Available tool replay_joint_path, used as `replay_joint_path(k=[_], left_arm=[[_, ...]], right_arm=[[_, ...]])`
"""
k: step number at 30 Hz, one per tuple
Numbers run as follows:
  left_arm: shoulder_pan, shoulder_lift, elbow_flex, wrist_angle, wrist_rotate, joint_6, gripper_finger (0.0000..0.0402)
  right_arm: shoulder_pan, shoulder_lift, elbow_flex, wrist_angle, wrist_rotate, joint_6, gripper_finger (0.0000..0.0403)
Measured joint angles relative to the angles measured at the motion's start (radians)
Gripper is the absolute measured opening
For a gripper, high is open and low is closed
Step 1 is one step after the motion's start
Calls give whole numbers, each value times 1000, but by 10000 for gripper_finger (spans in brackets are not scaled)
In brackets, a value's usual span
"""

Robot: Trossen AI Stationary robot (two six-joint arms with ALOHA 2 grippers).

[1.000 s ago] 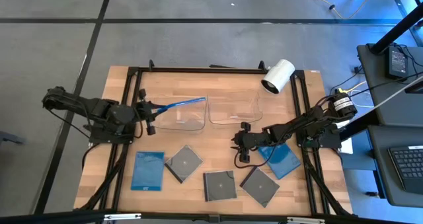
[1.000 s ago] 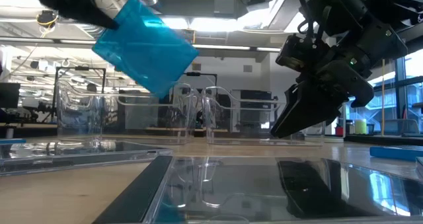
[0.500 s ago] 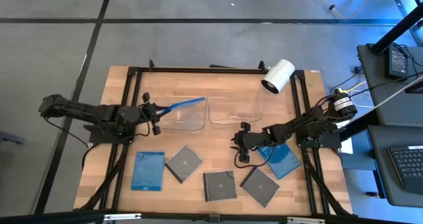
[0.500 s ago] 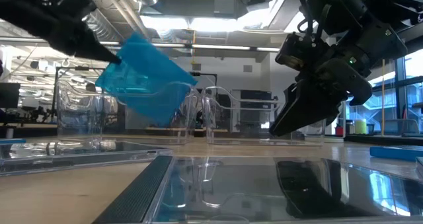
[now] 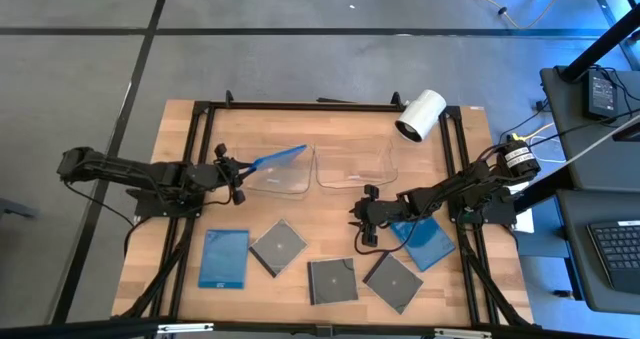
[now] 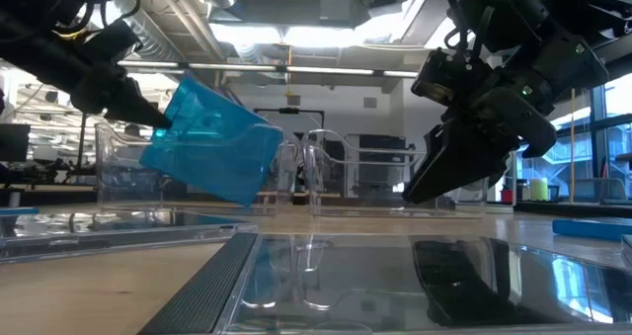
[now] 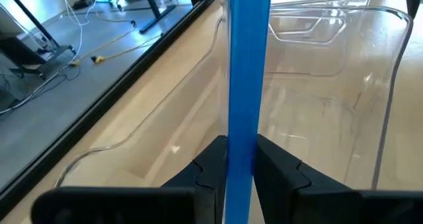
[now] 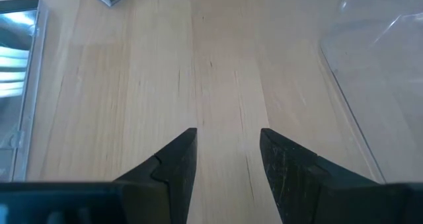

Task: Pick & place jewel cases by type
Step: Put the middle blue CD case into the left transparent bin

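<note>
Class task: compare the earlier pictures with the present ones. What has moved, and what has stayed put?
The left tool has lowered its blue jewel case into the left clear tray; it was held higher and now dips below the tray's rim, the fingers at its edge. The right tool hangs open where it was. The two blue and three dark cases on the table have not shifted.

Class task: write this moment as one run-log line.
left gripper: holds blue jewel case tilted over left clear tray | right gripper: open, empty, above table
</note>
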Motion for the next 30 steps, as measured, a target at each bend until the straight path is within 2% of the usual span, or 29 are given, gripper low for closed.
replay_joint_path(k=[15,24,30], left_arm=[[0,0,0,6,-7,8,77],[0,0,0,6,-7,23,122],[-1,0,50,6,-7,128,145]], right_arm=[[0,0,0,0,0,-1,170],[0,0,0,0,-1,-1,170],[0,0,0,0,-1,-2,170]])
